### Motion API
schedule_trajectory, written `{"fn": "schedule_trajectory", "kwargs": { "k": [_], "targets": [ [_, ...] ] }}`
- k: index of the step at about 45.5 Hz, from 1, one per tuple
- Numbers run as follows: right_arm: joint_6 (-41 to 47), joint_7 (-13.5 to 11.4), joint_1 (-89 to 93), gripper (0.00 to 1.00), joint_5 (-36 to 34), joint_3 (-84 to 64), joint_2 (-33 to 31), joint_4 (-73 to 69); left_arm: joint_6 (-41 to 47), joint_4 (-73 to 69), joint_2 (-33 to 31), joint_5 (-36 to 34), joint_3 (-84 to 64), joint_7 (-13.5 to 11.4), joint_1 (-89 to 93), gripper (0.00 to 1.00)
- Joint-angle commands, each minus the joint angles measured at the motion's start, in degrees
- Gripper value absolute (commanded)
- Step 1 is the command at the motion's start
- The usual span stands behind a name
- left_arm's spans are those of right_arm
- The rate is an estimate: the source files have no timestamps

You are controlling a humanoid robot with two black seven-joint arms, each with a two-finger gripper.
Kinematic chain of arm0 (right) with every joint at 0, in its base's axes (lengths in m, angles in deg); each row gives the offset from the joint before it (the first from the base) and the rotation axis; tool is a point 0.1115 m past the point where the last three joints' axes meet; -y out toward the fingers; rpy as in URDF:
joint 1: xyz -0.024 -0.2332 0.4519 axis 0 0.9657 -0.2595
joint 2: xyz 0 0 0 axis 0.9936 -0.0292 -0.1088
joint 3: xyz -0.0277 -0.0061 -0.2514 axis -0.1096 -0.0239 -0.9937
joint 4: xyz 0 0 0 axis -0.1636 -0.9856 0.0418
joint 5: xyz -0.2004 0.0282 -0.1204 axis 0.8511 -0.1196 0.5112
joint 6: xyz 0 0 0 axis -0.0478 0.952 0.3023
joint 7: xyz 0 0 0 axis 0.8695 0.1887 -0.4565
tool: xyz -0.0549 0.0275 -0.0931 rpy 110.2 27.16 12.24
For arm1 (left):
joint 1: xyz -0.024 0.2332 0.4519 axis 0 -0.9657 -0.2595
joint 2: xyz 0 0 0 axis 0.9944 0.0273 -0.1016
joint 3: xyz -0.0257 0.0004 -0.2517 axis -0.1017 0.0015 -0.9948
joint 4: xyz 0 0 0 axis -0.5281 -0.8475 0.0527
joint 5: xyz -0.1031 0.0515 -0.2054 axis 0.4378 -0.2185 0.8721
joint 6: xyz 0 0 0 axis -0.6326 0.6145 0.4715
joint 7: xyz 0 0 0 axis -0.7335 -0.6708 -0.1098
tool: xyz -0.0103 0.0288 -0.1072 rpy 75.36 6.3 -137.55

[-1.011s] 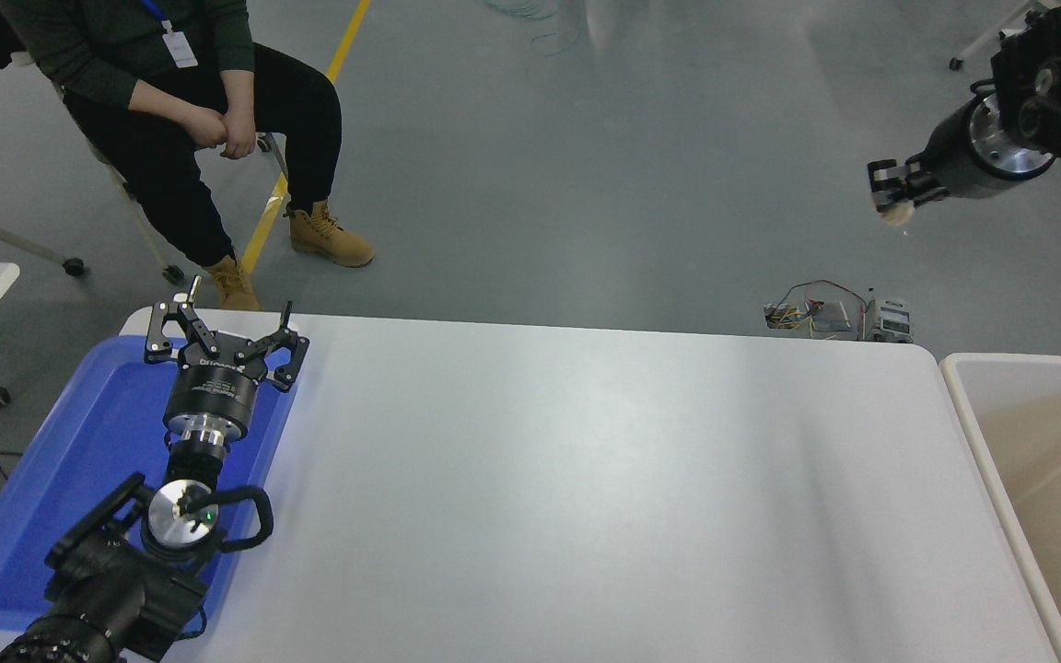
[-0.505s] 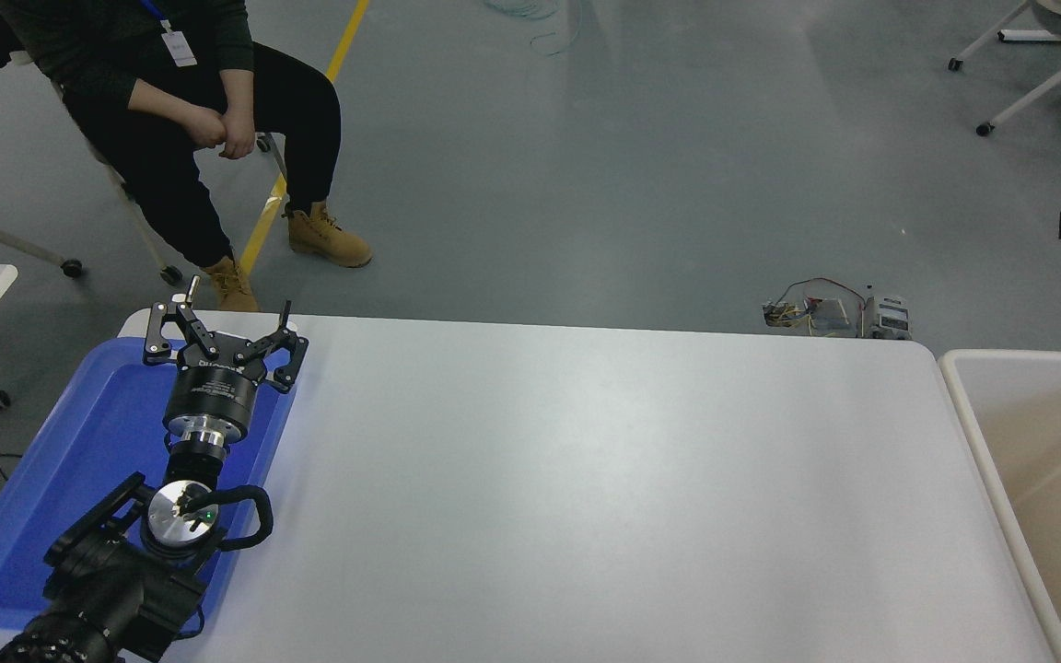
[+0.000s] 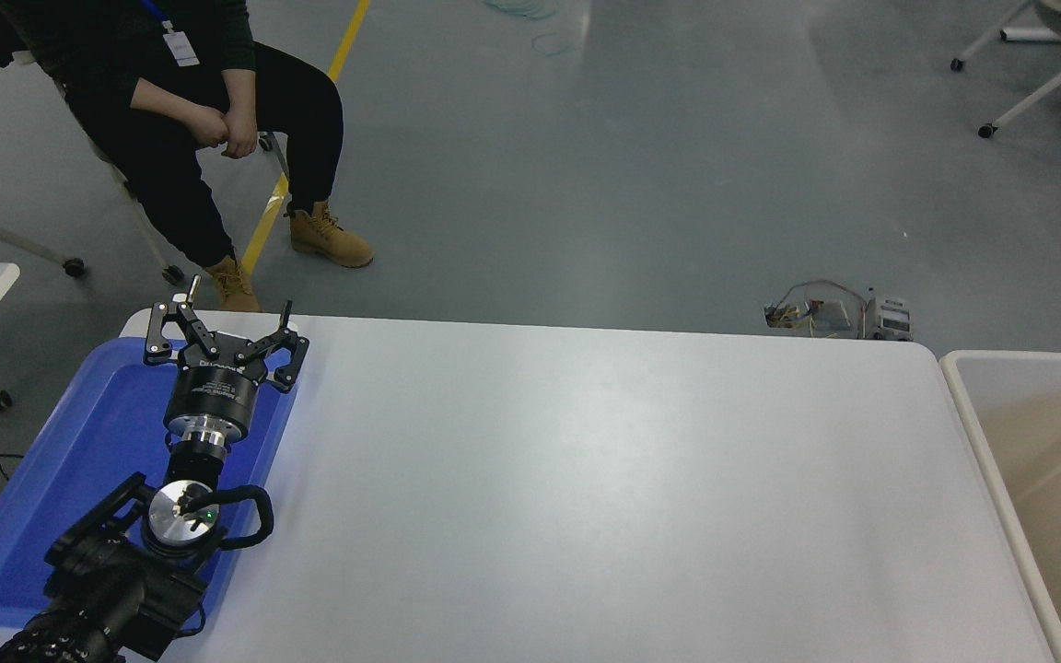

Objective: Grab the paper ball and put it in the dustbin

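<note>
Where the white bench (image 3: 586, 479) ends at about 3 o'clock, the dustbin (image 3: 973, 433) stands just beside it, only its left part inside the picture. Its white rounded rim runs as a long line from near the bench's far right corner down to the bottom edge at 5 o'clock, so the bin's visible long side lies along the bench's right edge, pointing toward and away from the camera. The beige-tan inside shows past the rim, and in the part that can be seen there is no paper ball; the ball shows nowhere in the head view.

The left gripper (image 3: 225, 336) is parked at 8 o'clock, over the shallow blue tray (image 3: 61, 479) at the bench's left side, pointing away from the camera. Its jaws stand spread wide, the fingers splayed apart with nothing between them and touching nothing that can be made out.

The right arm and its gripper are out of the picture.

At 11 o'clock, beyond the bench, a person (image 3: 180, 120) sits on a chair with hands clasped.
</note>
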Motion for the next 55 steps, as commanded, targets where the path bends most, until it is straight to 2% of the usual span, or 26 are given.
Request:
{"fn": "schedule_trajectory", "kwargs": {
  "k": [1, 30, 55],
  "targets": [
    [-5.65, -0.02, 8.80, 0.00, -3.45, 4.55, 0.72, 1.57, -0.09, 0.00, 0.01, 0.00, -0.01, 0.00, 0.00, 1.00],
    [-10.75, -0.02, 18.65, 0.00, -3.45, 10.27, 6.96, 1.57, -0.09, 0.00, -0.07, 0.00, -0.01, 0.00, 0.00, 1.00],
    [-10.75, 0.07, 19.09, 0.00, -3.45, 10.19, 7.14, 1.48, -0.09, 0.00, 0.01, 0.00, -0.01, 0.00, 0.00, 1.00]
  ]
}}
